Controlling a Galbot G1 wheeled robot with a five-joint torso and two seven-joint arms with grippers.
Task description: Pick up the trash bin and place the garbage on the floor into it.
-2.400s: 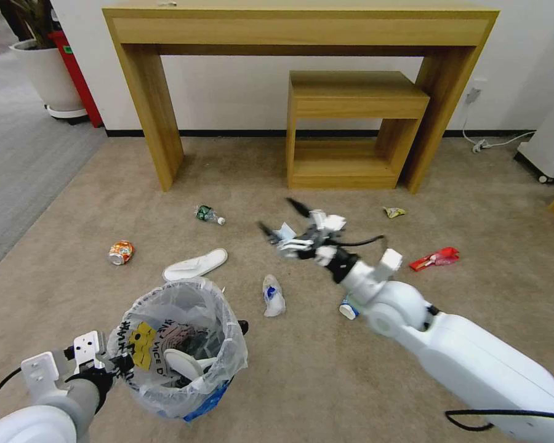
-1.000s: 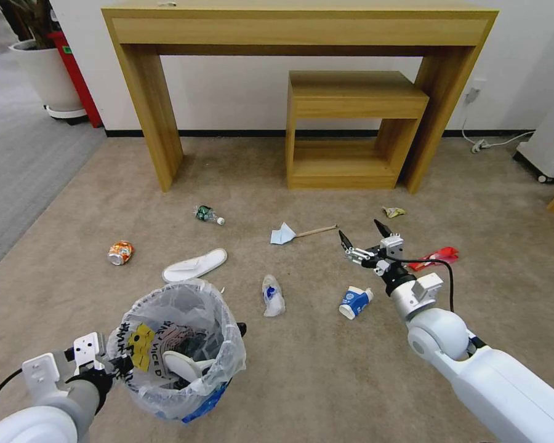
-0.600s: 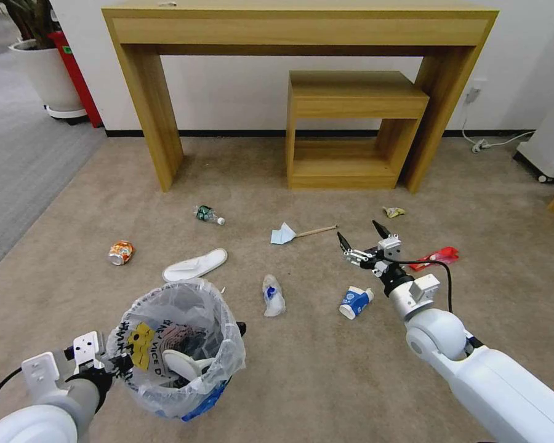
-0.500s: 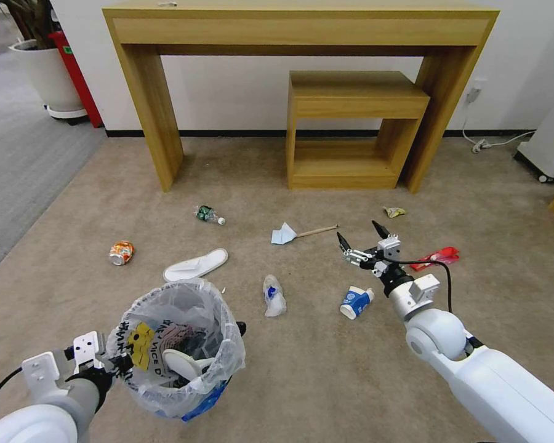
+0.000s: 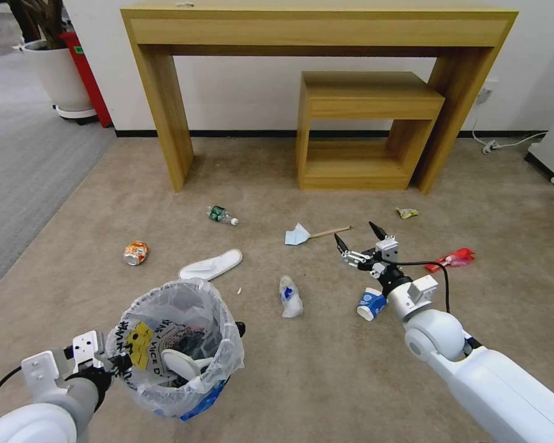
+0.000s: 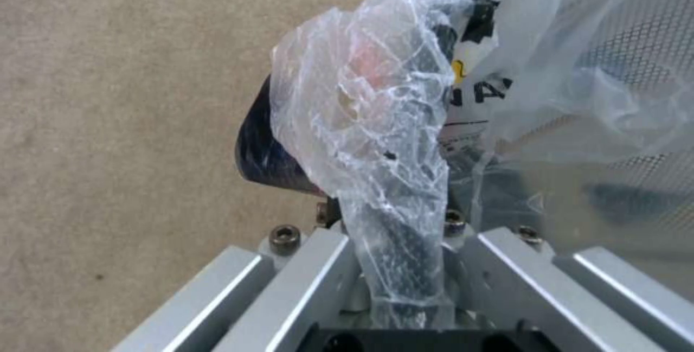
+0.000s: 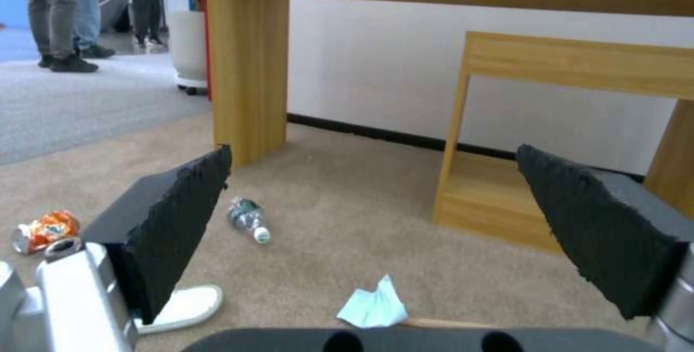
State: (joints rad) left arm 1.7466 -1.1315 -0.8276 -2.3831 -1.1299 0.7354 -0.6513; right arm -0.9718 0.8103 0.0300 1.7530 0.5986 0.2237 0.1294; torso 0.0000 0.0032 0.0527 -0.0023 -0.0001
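The floor (image 5: 326, 375) is a wide stretch of beige carpet running up to a tall wooden console table (image 5: 317, 31) with a smaller wooden stool (image 5: 369, 98) tucked under it. At the near left stands the trash bin (image 5: 175, 347), lined with a crinkled clear bag and already holding one white slipper and some dark scraps. The left gripper (image 5: 108, 363) is pinched onto its rim — the left wrist view shows the fingers clamped over bag plastic and the black edge.

The right gripper (image 5: 362, 241) hangs above the carpet with its jaws spread wide and nothing between them. It is just beyond the blue-white paper cup (image 5: 370, 303), which lies on its side beside the right forearm, and near the wooden stick (image 5: 330, 232) and blue mask (image 5: 297, 235).

The rest of the garbage lies scattered: a white slipper (image 5: 210, 264) just beyond the bin, a crumpled white wrapper (image 5: 290, 296) in the middle, the red packet (image 5: 452, 259) to the right, the orange can (image 5: 136, 252) and green-label bottle (image 5: 221, 215) to the left, a small yellow wrapper (image 5: 407, 213) near the table leg.

The step in hand looks like shifting the base to the left with the bin in tow. To do it well, the open jaws should stay clear of the carpet and the things on it, while the left arm keeps the bin level and its mouth within reach.
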